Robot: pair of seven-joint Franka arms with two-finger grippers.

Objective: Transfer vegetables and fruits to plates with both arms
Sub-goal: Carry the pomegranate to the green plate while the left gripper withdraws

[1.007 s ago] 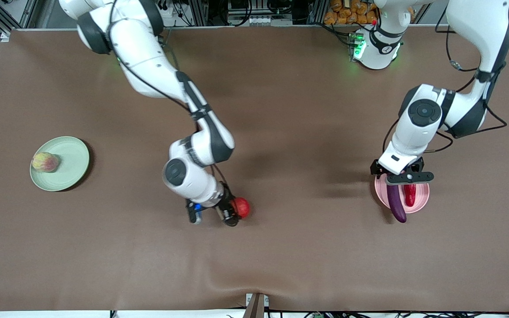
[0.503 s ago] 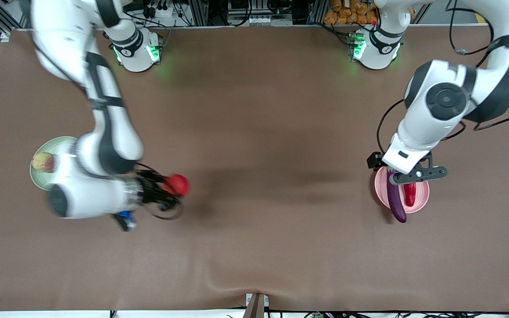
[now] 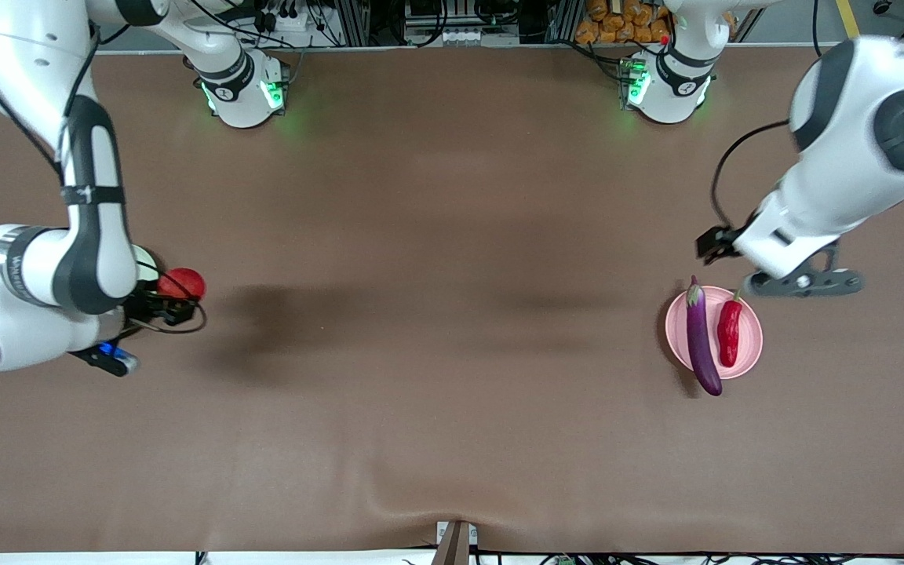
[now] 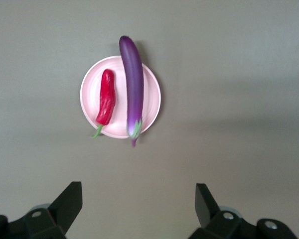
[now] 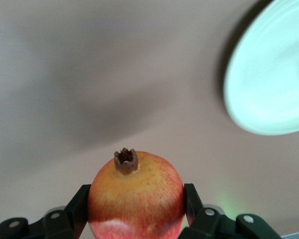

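Observation:
My right gripper [image 3: 172,298] is shut on the round red-orange pomegranate [image 3: 182,282], held in the air beside the pale green plate [image 5: 269,74]. The right wrist view shows the pomegranate [image 5: 136,191] crown-up between the fingers. My right arm hides that plate and the peach in the front view. The purple eggplant [image 3: 700,339] and red chili [image 3: 729,333] lie side by side on the pink plate [image 3: 752,349]. The eggplant's tip overhangs the rim. My left gripper [image 3: 801,281] hangs open and empty above the table by the pink plate [image 4: 149,99], which the left wrist view shows with eggplant [image 4: 132,82] and chili [image 4: 106,97].
A brown cloth covers the table, with a raised fold [image 3: 389,482] near its front edge. The arms' green-lit bases [image 3: 244,90] [image 3: 664,86] stand along the table's back edge.
My right arm has swung the pomegranate from the table's middle to the green plate's side. My left gripper has lifted off the pink plate and risen almost straight up.

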